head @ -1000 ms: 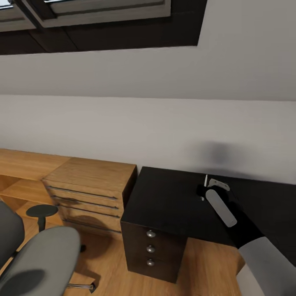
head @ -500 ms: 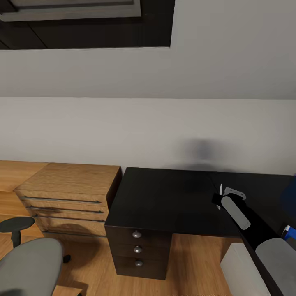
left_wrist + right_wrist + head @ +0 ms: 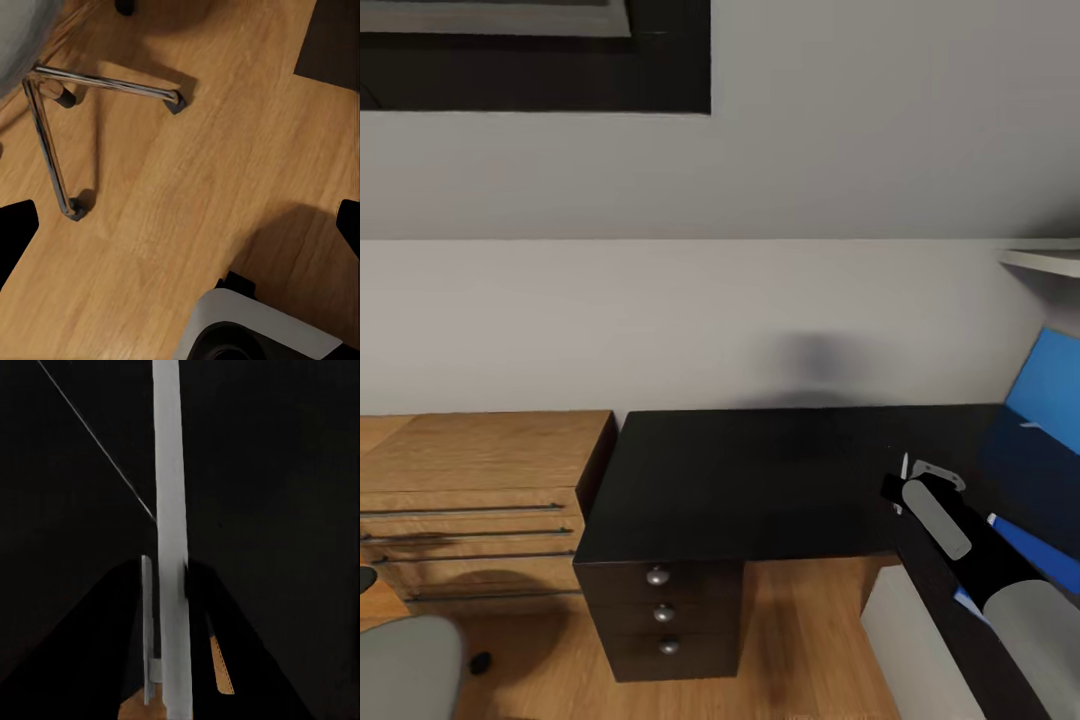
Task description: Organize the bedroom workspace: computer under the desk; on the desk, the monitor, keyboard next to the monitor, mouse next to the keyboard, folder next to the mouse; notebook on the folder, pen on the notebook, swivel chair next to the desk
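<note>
The big black desk (image 3: 760, 480) stands beside the oak drawers (image 3: 470, 500). Above the desk's near edge, the right gripper (image 3: 905, 485) pinches the thin white pen (image 3: 171, 540). The blue folder (image 3: 1030, 555) lies on the desk, past that arm. Keep the squeeze steady and carry the pen slowly toward the folder. The left gripper's fingers (image 3: 15, 236) are spread wide over the floor.

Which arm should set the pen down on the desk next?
Right. The right hand already grips the pen and hovers above the desk. The left wrist view looks down at floor and the swivel chair base, away from the desk.
</note>
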### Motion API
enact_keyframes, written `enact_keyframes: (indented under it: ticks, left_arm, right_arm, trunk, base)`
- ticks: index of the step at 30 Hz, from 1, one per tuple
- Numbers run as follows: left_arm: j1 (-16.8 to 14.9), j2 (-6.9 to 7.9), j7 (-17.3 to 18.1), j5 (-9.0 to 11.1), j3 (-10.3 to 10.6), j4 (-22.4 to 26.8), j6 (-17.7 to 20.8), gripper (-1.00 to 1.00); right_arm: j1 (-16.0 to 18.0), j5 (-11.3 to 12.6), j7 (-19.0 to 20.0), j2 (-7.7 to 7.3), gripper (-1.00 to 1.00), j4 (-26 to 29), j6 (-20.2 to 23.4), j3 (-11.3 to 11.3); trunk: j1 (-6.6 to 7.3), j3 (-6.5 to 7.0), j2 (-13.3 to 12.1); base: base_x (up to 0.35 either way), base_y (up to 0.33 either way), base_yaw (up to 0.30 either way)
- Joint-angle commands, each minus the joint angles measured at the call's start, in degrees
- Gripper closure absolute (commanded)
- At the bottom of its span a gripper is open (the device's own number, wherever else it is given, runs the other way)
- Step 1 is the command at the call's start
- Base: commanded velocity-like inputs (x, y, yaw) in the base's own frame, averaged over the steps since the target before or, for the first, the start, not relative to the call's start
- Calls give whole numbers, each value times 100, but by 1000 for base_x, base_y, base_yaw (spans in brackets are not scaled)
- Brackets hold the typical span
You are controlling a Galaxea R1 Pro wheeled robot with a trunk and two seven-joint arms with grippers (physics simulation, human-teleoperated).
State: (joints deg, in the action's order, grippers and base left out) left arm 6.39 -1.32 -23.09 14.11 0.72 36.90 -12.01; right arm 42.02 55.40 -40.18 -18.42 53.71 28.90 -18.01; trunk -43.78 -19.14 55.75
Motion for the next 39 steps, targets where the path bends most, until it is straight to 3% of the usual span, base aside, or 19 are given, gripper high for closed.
enact_keyframes:
  ticks: [1,3,8,21,39]
  left_arm:
    - [3,0,-11,47,11,10,-21,-100]
    - [3,0,-11,46,13,10,-21,-100]
    - [3,-8,-11,40,15,10,-21,-100]
    - [3,-7,-11,39,15,10,-21,-100]
    - [3,-3,-11,41,16,10,-21,-100]
  right_arm:
    - [8,33,-44,-10,100,-9,-5,-16]
    - [8,33,-43,-11,100,-12,-9,-12]
    - [8,35,-44,-14,100,-27,-16,392]
    - [15,41,-26,-30,100,-512,-191,488]
    - [15,44,-17,-15,100,-543,-227,459]
  trunk:
    - [-1,-6,5]
    - [-1,-6,5]
    - [-1,-6,5]
    - [-1,-6,5]
    - [-1,-62,5]
  base:
    - [0,0,-268]
    - [0,0,-268]
    - [0,0,-267]
    - [0,0,-265]
    - [0,0,-173]
